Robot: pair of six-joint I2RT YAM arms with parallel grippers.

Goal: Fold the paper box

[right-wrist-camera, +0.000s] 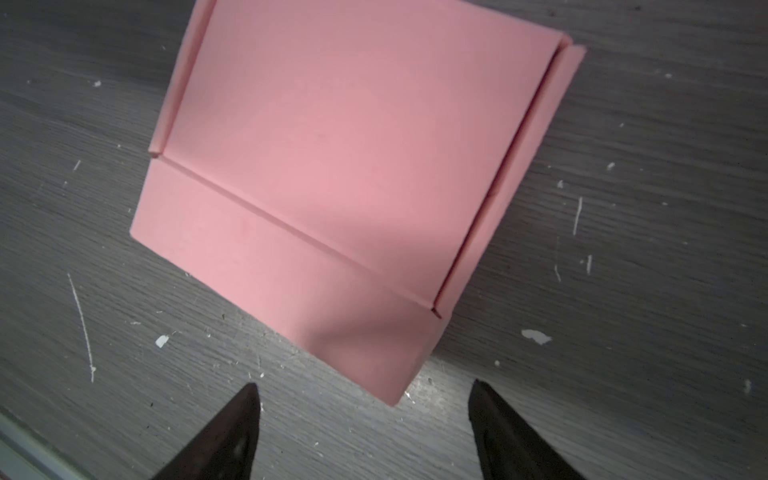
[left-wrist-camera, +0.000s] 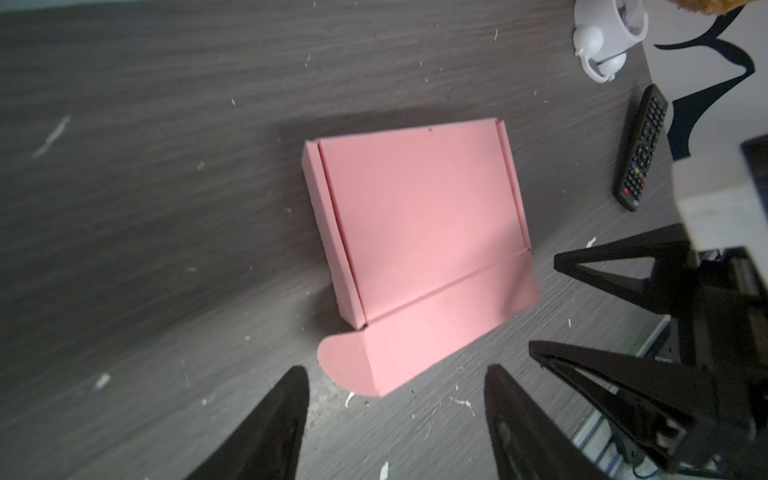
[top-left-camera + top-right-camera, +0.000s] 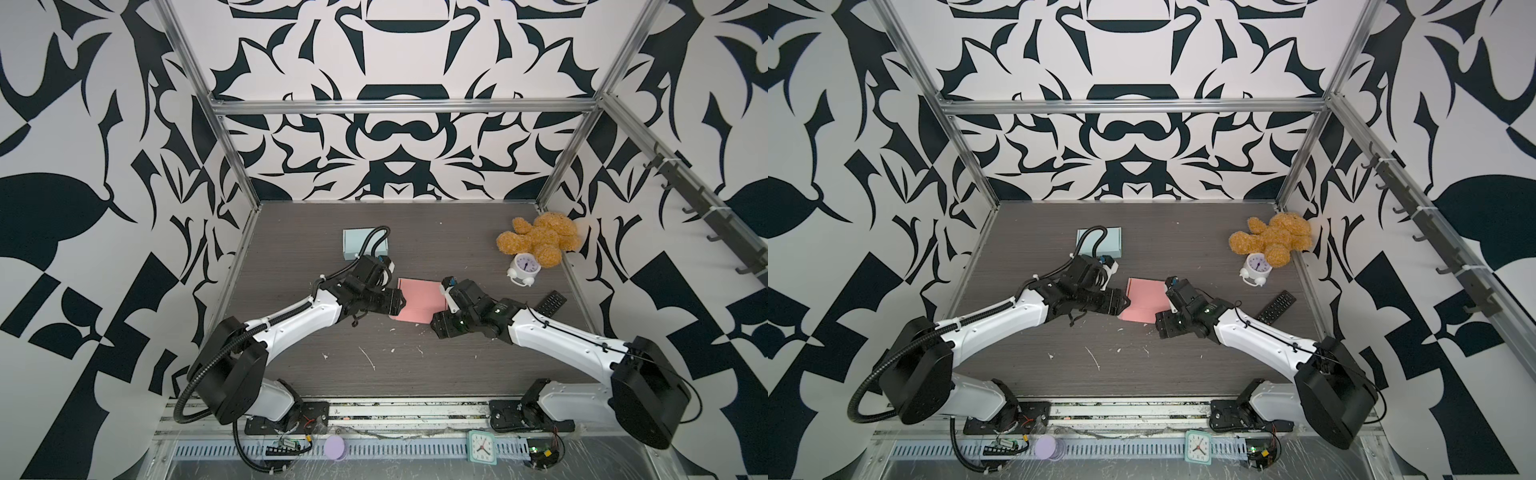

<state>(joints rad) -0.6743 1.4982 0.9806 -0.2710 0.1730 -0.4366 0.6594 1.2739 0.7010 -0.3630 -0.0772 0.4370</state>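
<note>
Mid-table, between the two grippers, the pink paper box (image 3: 419, 305) lies flat on the dark wood-grain table (image 3: 332, 365). Its big top panel is down over the body and narrow side walls show along two edges. The front flap (image 2: 449, 324) sticks out onto the table, not tucked in. A rounded ear tab (image 2: 340, 361) hangs off one end of that flap.

The left gripper (image 2: 397, 372) is at the box's left edge in both top views. Its jaws are spread wide with nothing between the fingers, and the tips sit just short of the flap's outer edge. I can't tell if they touch it.

The right gripper (image 1: 363, 384) is at the box's near right corner. Its jaws are also wide apart and empty, with the flap's corner lying just ahead of the two black fingertips (image 1: 249, 399). In the left wrist view its triangular fingers point at the flap's end from just beside it, with bare table between.

A light blue box (image 3: 361, 243) sits behind the left arm, toward the back. A brown teddy bear (image 3: 536, 239) is in the back right corner, with a white alarm clock (image 3: 524, 268) right in front of it. A black remote control (image 3: 550, 302) lies near the right wall, beside the right arm. White flecks are scattered over the table's front half.
</note>
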